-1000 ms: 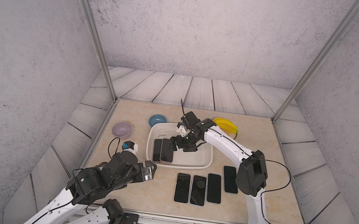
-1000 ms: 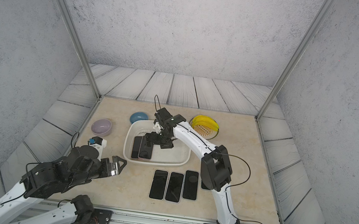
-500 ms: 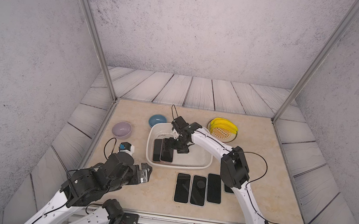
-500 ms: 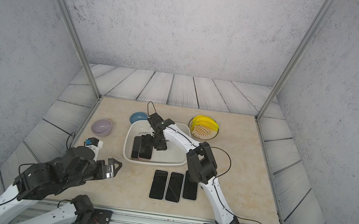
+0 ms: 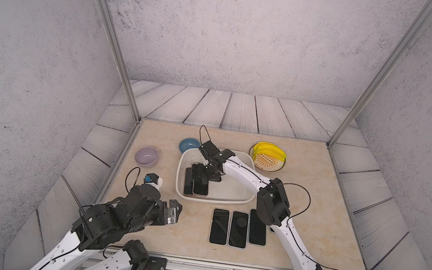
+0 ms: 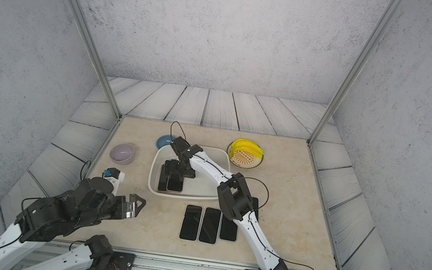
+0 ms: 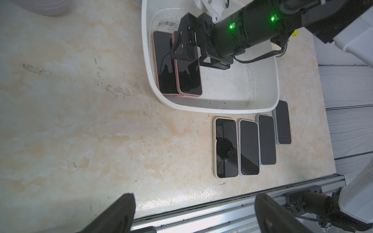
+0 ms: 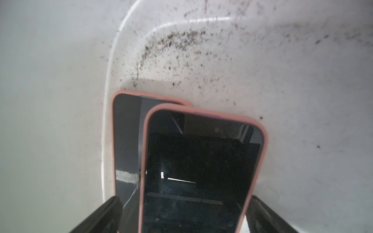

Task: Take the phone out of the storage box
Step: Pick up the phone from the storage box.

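Right wrist: right gripper (image 8: 184,199) wide astride upper phone (image 8: 201,161) edges

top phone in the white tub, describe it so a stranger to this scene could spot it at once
Find the white storage box mid-table, behind the row of four phones. At its end nearer the lilac bowl lie two in pink cases. Yours is the upper phone, overlapping the lower phone that lies nearer the box wall.

White arms (image 5: 241,171), black joints (image 5: 272,206)
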